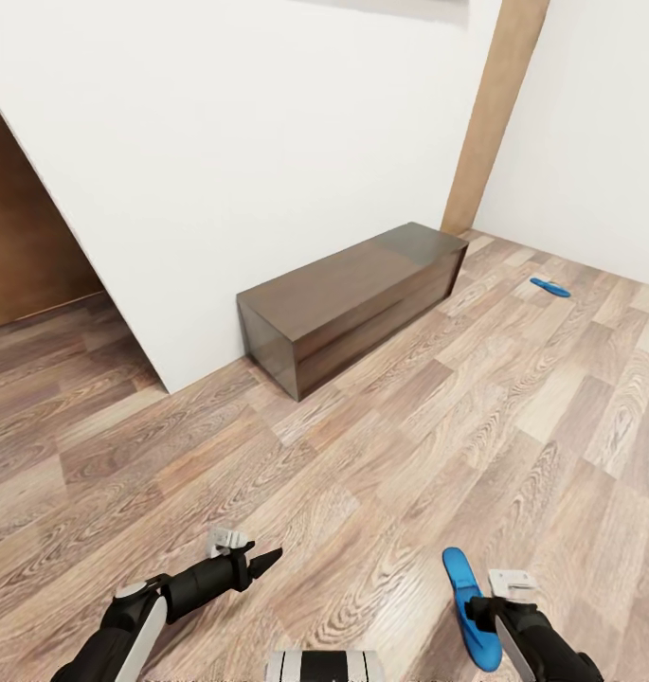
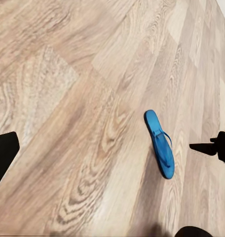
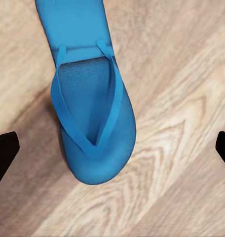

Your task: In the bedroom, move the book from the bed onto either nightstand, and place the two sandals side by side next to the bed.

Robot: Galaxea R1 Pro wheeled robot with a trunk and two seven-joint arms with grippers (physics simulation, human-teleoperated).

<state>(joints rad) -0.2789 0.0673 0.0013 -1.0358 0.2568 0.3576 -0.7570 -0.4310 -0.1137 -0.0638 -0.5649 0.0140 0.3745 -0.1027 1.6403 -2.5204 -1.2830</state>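
Near sandal: bright blue flip-flop lying flat on the plank floor, near and to the right in the head view, its strap side up. The right wrist view shows the thong straps meeting near the rounded end; the left wrist view shows it whole, alone on the wood.
Far sandal: second blue flip-flop, flat on the floor far to the right, near the white wall, well apart from the first one.
Right pincer: low over the near sandal, at its nearer end. In the right wrist view its two dark fingertips stand wide apart, one on each side of the sandal, with bare floor between them and it; not clamped on anything.
Left pincer: near and left, above bare floor, pointing right toward the sandal. In the left wrist view one dark fingertip sits far from the other, so the fingers are apart and hold nothing.
Cabinet: low dark brown wooden piece with a glossy top, standing against the white wall in the middle distance; its seams are too faint to tell drawers.
Room: white walls, a light wood upright in the far corner, dark wood panel at far left.
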